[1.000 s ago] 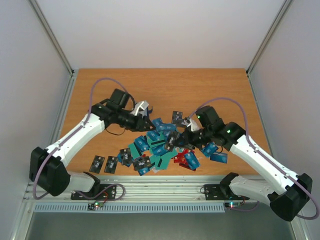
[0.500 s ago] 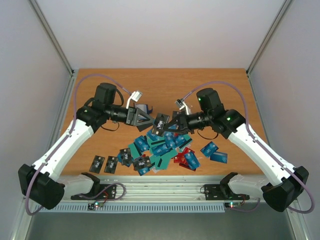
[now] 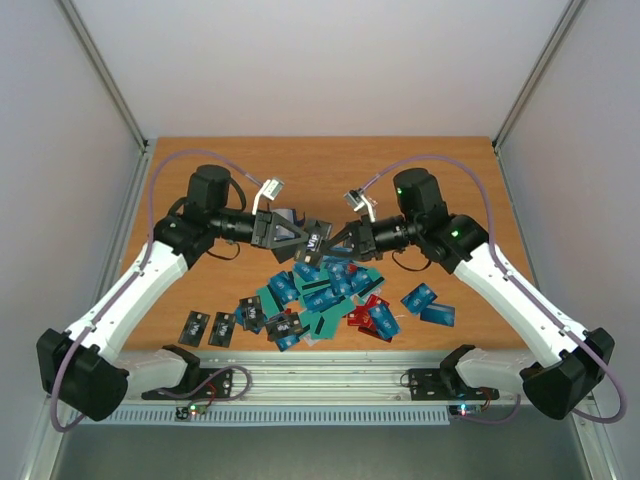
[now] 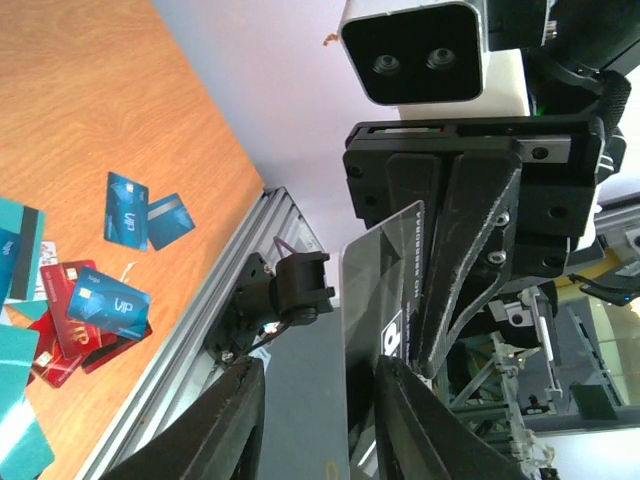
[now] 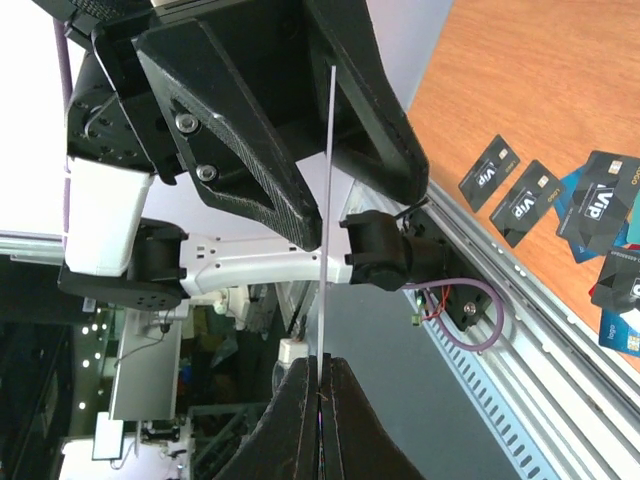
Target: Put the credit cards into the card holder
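Note:
My right gripper is shut on a black credit card, held in the air above the pile of credit cards. In the right wrist view the black card shows edge-on, rising from my shut right gripper. My left gripper faces it, jaws apart around the card's free end. In the left wrist view that card stands by the right-hand finger, with a gap to the other. A grey-blue piece behind the left gripper may be the card holder, mostly hidden.
Two black cards lie apart at the front left and two blue cards at the front right. Red cards sit at the pile's front edge. The metal rail with the arm bases runs along the near edge.
Both grippers have lifted off the pile and swung together at mid-table. The right one carried the black card up, and the left jaws have narrowed around its free end.

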